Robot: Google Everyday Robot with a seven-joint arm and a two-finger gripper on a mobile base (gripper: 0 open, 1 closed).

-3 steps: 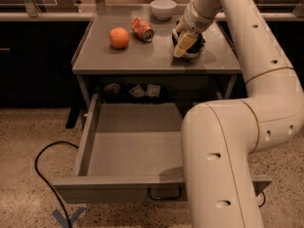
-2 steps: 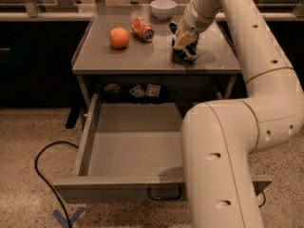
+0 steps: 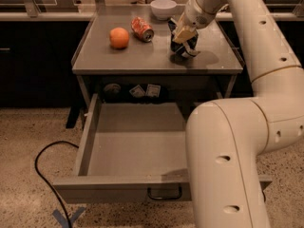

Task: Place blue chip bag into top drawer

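Observation:
The blue chip bag (image 3: pixel 186 48) stands crumpled on the right part of the grey table top (image 3: pixel 142 56), dark with white patches. My gripper (image 3: pixel 183 36) comes down on it from above and is shut on its top; the bag's bottom is at or just above the table surface. The top drawer (image 3: pixel 118 188) is pulled wide open below the table, towards the camera. Its grey inside is bare, and its dark pull handle (image 3: pixel 164 194) shows on the front panel. My arm's big white links cover the drawer's right side.
An orange (image 3: pixel 119 37), an orange-red soda can (image 3: pixel 142 29) lying on its side and a white bowl (image 3: pixel 163 7) are on the table's left and back. A black cable (image 3: pixel 42 165) loops on the speckled floor at left. Small items sit on the shelf under the table top (image 3: pixel 145 90).
My gripper and the chip bag have shifted slightly left and up over the table top. The drawer and the other objects have not moved.

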